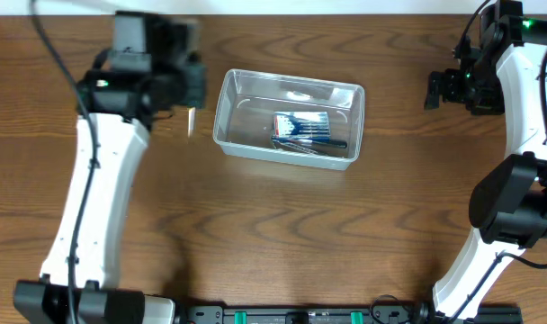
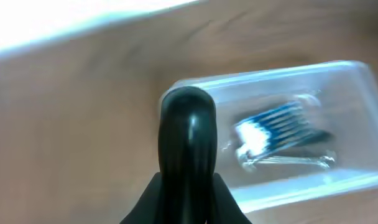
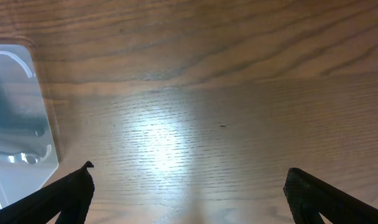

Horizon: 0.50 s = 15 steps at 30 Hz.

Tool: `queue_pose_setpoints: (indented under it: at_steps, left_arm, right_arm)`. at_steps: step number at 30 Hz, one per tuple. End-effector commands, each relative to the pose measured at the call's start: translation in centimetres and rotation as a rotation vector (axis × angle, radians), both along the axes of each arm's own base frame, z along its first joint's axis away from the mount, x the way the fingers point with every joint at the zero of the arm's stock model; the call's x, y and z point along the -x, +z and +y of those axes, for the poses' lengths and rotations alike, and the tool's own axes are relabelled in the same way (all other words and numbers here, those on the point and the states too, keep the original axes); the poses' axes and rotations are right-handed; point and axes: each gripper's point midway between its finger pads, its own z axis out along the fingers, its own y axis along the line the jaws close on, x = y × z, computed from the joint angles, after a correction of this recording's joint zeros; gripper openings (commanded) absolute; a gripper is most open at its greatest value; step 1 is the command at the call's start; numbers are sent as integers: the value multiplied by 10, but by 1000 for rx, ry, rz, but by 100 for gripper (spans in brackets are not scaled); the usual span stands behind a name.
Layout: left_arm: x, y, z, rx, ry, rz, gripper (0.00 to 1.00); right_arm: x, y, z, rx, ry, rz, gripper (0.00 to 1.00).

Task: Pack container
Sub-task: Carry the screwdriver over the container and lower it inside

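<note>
Your left gripper (image 2: 188,118) looks clenched, its fingers merged into one dark mass, and blur hides whether anything is pinched. It hangs just at 9 o'clock of the mid-table container (image 1: 242,112), likely to feed or steady it. Your right gripper (image 3: 189,169) is spread wide and empty, well off at 3 o'clock, probably parked clear. A blue-and-white pack (image 1: 300,124) lies inside.

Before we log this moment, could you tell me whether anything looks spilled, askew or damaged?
Nothing stands out. The container sits flat on the table, turned only slightly from the table's edge, and shows no cracks or dents. The blue-striped packet lies wholly inside it, and nothing from it lies outside on the wood.
</note>
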Motion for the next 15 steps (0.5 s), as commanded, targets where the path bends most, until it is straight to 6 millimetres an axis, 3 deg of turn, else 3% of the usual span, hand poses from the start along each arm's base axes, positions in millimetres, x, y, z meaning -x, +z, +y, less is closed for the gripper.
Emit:
queue_pose_setpoints:
  at_steps: [1, 4, 7, 15]
  left_arm:
    - [9, 14, -60, -210, -451, -209, 6]
    - [8, 15, -96, -313, -642, -334, 5]
    - [-1, -2, -116, -362, -733, -360, 6]
    - [-17, -103, -140, -376, -818, -156, 6]
  right_arm:
    - [1, -1, -4, 4, 8, 5, 99]
    - [1, -1, -4, 4, 8, 6, 99]
    - [2, -1, -4, 4, 8, 8, 99]
    - [2, -1, -4, 4, 8, 9, 99]
